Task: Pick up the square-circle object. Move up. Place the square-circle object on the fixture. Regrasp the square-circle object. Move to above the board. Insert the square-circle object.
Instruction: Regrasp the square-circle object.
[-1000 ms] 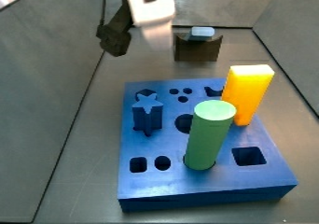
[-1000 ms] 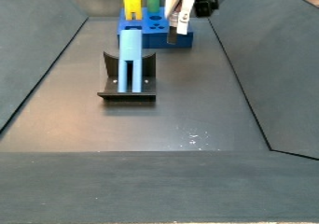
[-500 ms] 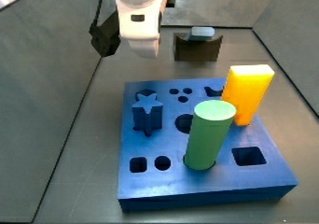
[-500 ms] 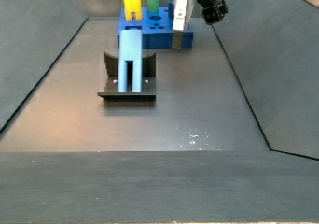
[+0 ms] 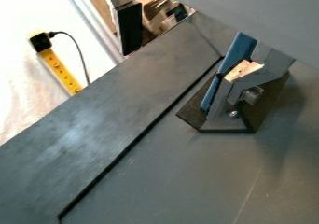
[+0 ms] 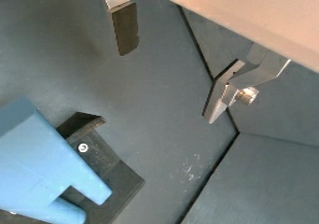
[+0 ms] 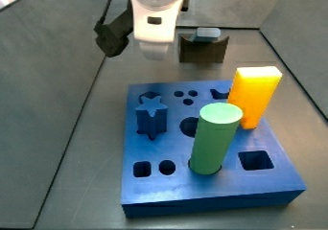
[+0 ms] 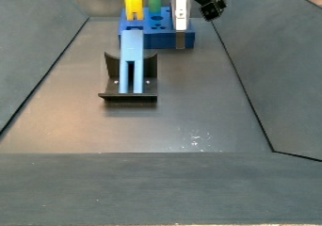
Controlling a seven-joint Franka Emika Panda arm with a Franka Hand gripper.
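Note:
The square-circle object (image 8: 132, 58), a pale blue bar, leans tilted back on the dark fixture (image 8: 127, 90); in a side view it shows as a small grey-blue cap (image 7: 206, 32) on the fixture (image 7: 201, 50). My gripper (image 7: 153, 44) hangs just beside the fixture, apart from it, near the far edge of the blue board (image 7: 167, 181). In a wrist view the gripper (image 6: 169, 84) is open, its two fingers (image 6: 122, 27) wide apart with only floor between them. The bar (image 6: 44, 167) (image 5: 237, 60) lies off to one side of the jaws in both wrist views.
A tall green cylinder (image 7: 216, 138) and an orange-yellow block (image 7: 254, 95) stand in the board, along with a dark blue star piece (image 7: 152, 114). Several cut-out holes stay open. Sloped grey walls (image 8: 246, 79) enclose the floor on both sides.
The gripper has turned a little in place beside the fixture. The bar has stayed on the fixture.

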